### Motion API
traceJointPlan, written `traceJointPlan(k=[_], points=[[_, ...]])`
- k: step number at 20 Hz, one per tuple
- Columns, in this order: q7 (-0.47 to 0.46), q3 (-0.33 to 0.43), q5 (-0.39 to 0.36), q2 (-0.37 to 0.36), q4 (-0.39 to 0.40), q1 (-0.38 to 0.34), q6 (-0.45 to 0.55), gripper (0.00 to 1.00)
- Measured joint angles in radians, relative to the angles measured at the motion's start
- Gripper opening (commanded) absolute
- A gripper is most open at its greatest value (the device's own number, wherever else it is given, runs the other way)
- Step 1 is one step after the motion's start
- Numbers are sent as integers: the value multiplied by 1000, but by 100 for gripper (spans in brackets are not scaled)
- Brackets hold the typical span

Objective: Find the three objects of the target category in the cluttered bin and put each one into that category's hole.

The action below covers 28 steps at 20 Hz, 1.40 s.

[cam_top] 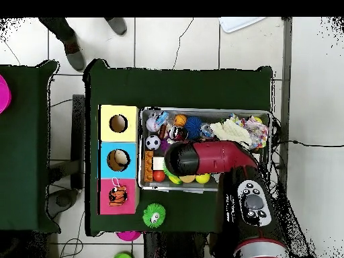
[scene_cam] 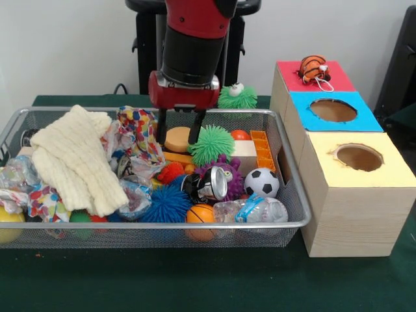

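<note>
My gripper hangs open inside the wire bin, its two dark fingers straddling a tan round piece at the back. A green spiky ball lies just to its right. Nearer the front lie a soccer ball, a small basketball, a blue spiky ball, a tin can and a plastic bottle. Three boxes stand right of the bin: red, blue with a hole, yellow with a hole. In the overhead view the arm hides the gripper.
A cream knit cloth and a dotted cloth cover the bin's left half. An orange striped toy sits on the red box. Another green spiky ball lies behind the bin. A person's shoes show beyond the table.
</note>
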Motion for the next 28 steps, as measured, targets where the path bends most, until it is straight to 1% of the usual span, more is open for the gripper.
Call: traceJointPlan(k=[1,4,6,8,13,20,22,24,28], points=[[0,0,11,13,10,-7,-48,100],[0,0,30,30,24,-17,-110,100],[0,1,54,47,37,-28,-167,100],[0,1,73,57,47,-33,-196,100],[0,6,134,85,85,-47,-242,100],[0,9,185,111,127,-60,-246,100],[0,11,203,126,144,-60,-261,100],[0,19,219,138,158,-64,-284,100],[0,60,254,153,191,-94,-335,100]])
